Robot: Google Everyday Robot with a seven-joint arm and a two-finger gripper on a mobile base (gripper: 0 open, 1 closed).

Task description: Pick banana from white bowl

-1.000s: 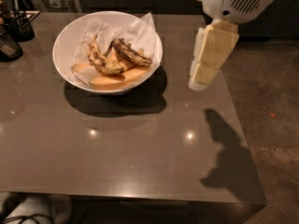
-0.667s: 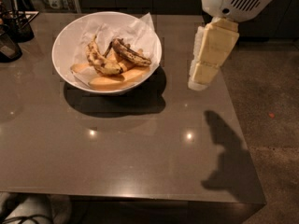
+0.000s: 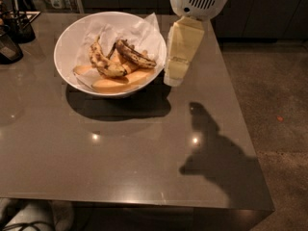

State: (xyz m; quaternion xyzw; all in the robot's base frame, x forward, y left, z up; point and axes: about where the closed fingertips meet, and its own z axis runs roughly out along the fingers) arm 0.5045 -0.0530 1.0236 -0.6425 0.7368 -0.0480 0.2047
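The white bowl [image 3: 72,37], lined with crumpled white paper, stands on the grey table at the back left. The dark brown-black banana [image 3: 135,56] lies in it right of centre, next to a yellower spotted banana [image 3: 103,62] and pale orange fruit pieces [image 3: 120,83]. My gripper [image 3: 174,73] hangs from the white arm head at the top. It points down just outside the bowl's right rim, above the table and to the right of the dark banana. It holds nothing that I can see.
A black holder with utensils [image 3: 19,25] and a dark object [image 3: 7,49] stand at the table's far left. The table's right edge [image 3: 240,124] drops to a speckled floor. The arm's shadow [image 3: 216,158] lies on the front right.
The gripper has moved left, from above the table's right part to right beside the bowl's right rim. The bowl and the fruit have not moved.
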